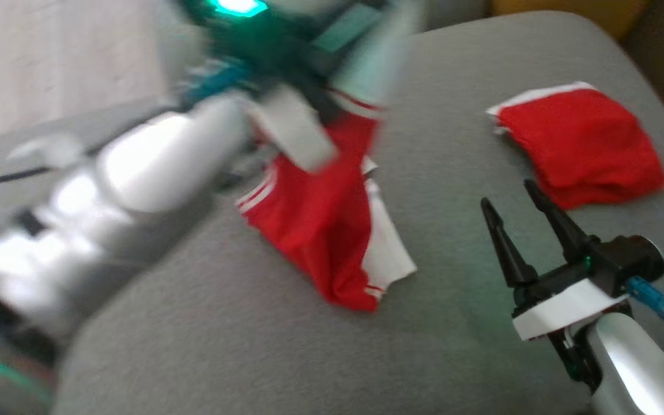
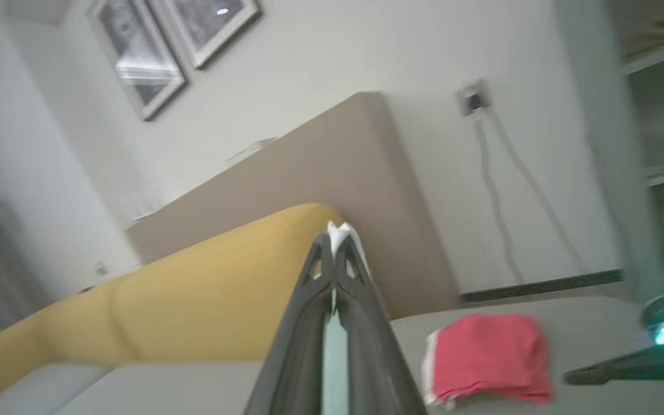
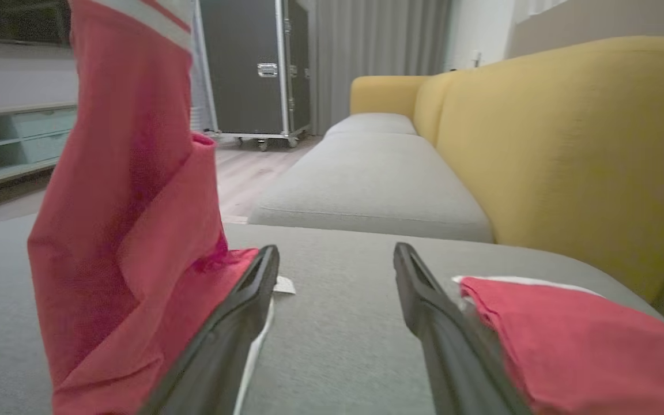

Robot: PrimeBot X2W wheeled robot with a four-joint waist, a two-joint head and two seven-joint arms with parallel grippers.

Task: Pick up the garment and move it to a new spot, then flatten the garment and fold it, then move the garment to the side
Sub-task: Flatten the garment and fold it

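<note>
The grey cushion (image 1: 470, 86) carries everything. The red garment (image 1: 314, 230) hangs lifted, its lower end trailing on the cushion, so the carry to a new spot looks in hand. A folded red piece (image 1: 583, 144) lies to its right. The left tool (image 2: 336, 245) is pinched closed on the garment's white edge; the right tool (image 1: 506, 193) is spread wide, empty. Next, I judge: lay it down clear of the folded piece

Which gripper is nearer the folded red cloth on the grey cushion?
Right. The right gripper is open beside the folded red cloth; the left gripper, farther off, pinches a hanging red-and-white garment.
</note>
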